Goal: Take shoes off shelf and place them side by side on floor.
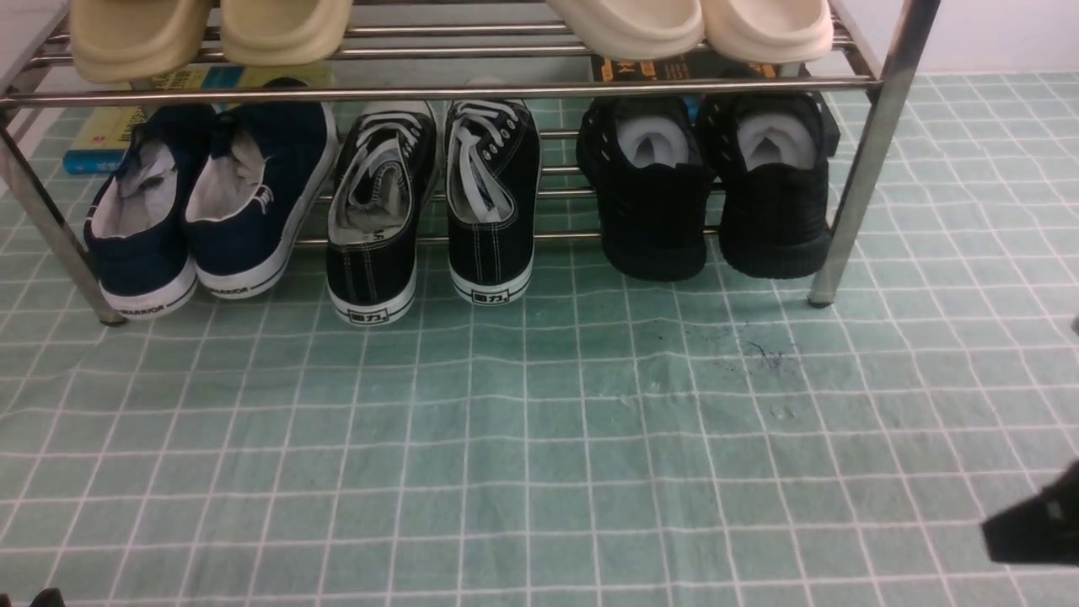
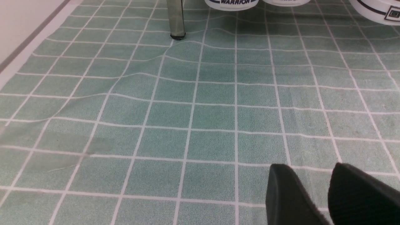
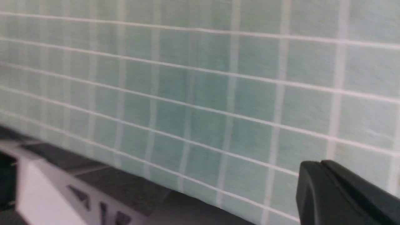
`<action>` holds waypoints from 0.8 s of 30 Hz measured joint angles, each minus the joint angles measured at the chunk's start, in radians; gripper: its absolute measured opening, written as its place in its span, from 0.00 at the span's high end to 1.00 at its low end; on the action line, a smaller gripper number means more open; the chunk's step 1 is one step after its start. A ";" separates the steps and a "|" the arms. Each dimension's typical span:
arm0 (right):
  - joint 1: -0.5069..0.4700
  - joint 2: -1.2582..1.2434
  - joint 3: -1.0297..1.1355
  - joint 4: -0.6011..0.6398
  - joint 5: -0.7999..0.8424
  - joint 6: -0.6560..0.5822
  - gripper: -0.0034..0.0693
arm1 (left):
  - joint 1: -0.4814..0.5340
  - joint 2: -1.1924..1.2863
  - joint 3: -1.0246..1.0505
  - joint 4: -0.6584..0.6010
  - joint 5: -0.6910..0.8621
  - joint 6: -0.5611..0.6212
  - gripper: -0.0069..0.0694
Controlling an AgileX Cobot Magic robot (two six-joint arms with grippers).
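Note:
The two all-black mesh shoes, one (image 1: pixel 653 202) beside the other (image 1: pixel 775 198), stand heels outward at the right end of the shelf's (image 1: pixel 868 152) lower tier, with white paper stuffing showing. The green gridded floor (image 1: pixel 539 438) lies bare in front. My right gripper (image 1: pixel 1033 527) hangs low at the right edge, far from the shoes; in the right wrist view its fingertips (image 3: pixel 315 164) press together, holding nothing. My left gripper (image 2: pixel 307 167) is open over bare floor (image 2: pixel 200 109), and only a dark sliver of it (image 1: pixel 46 598) shows at the front view's bottom left.
Navy slip-ons (image 1: pixel 211 202) and black canvas sneakers with white laces (image 1: pixel 434 202) fill the rest of the lower tier. Beige slippers (image 1: pixel 211 29) sit on the upper bars. Books (image 1: pixel 110 135) lie behind the rack. A chrome leg (image 2: pixel 176 18) stands on wrinkled covering.

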 joint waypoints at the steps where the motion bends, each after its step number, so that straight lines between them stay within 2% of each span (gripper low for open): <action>1: 0.003 0.007 0.000 0.014 0.000 -0.012 0.95 | 0.000 0.000 0.000 0.000 0.000 0.000 0.59; 3: 0.047 0.064 -0.044 0.115 0.000 -0.100 0.95 | 0.000 0.000 0.000 0.000 0.000 0.000 0.59; 4: 0.106 0.126 -0.092 0.156 -0.002 -0.141 0.95 | 0.000 0.000 0.000 0.000 0.000 0.000 0.59; 6: 0.171 0.197 -0.162 0.144 -0.007 -0.144 0.95 | 0.000 0.000 0.000 0.000 0.000 0.000 0.59; 11: 0.326 0.402 -0.402 -0.066 -0.034 -0.018 0.93 | 0.000 0.000 0.000 0.000 0.000 0.000 0.59; 14: 0.400 0.498 -0.554 -0.221 -0.047 0.079 0.87 | 0.000 0.000 0.000 0.000 0.000 0.000 0.59; 17: 0.471 0.597 -0.704 -0.378 -0.055 0.174 0.76 | 0.000 0.000 0.000 0.000 0.000 0.000 0.59; 18: 0.502 0.634 -0.767 -0.449 -0.057 0.211 0.69 | 0.000 0.000 0.000 0.000 0.000 0.000 0.59; 19: 0.506 0.641 -0.778 -0.459 -0.057 0.215 0.69 | 0.000 0.000 0.000 0.000 0.000 0.000 0.59; 22: 0.552 0.755 -0.965 -0.616 -0.062 0.278 0.49 | 0.000 0.000 0.000 0.000 0.000 0.000 0.59; 24: 0.558 0.818 -1.042 -0.670 -0.074 0.305 0.39 | 0.000 0.000 0.000 0.000 0.000 0.000 0.59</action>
